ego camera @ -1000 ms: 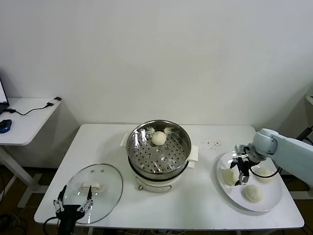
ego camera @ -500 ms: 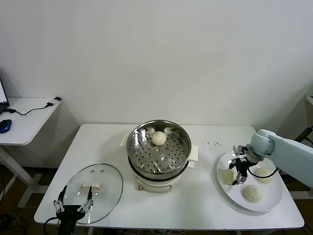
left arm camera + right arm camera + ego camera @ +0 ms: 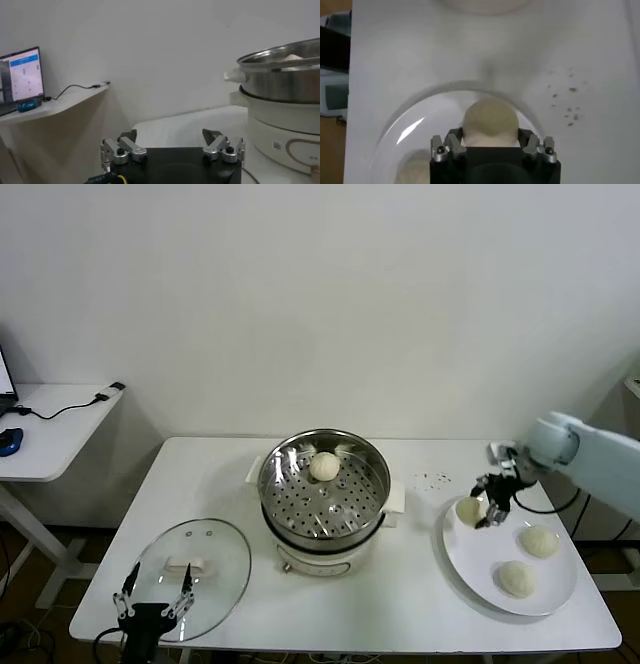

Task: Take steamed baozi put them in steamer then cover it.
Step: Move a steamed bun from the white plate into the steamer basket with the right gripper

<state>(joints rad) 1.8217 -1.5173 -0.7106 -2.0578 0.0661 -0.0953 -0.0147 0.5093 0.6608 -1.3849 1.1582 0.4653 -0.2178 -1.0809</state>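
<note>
Open steamer (image 3: 324, 487) top, bare table (image 3: 420, 584) between it and plate (image 3: 560, 599).

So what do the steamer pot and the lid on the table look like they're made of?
The steamer looks like polished stainless steel, mirror-bright with a perforated tray, on a white, probably plastic, base. The lid looks like clear glass with a metal rim: the table shows through it.

I see the shiny round steamer (image 3: 324, 495) in the middle of the table, open, with one soft white bun (image 3: 324, 466) sitting on its holey tray near the back. My right gripper (image 3: 484, 509) pinches a second bun (image 3: 469, 510) above the left edge of the plate, and two more buns (image 3: 539, 541) lie on the plate. The clear glass lid (image 3: 192, 577) lies flat on the table, left of the steamer.
</note>
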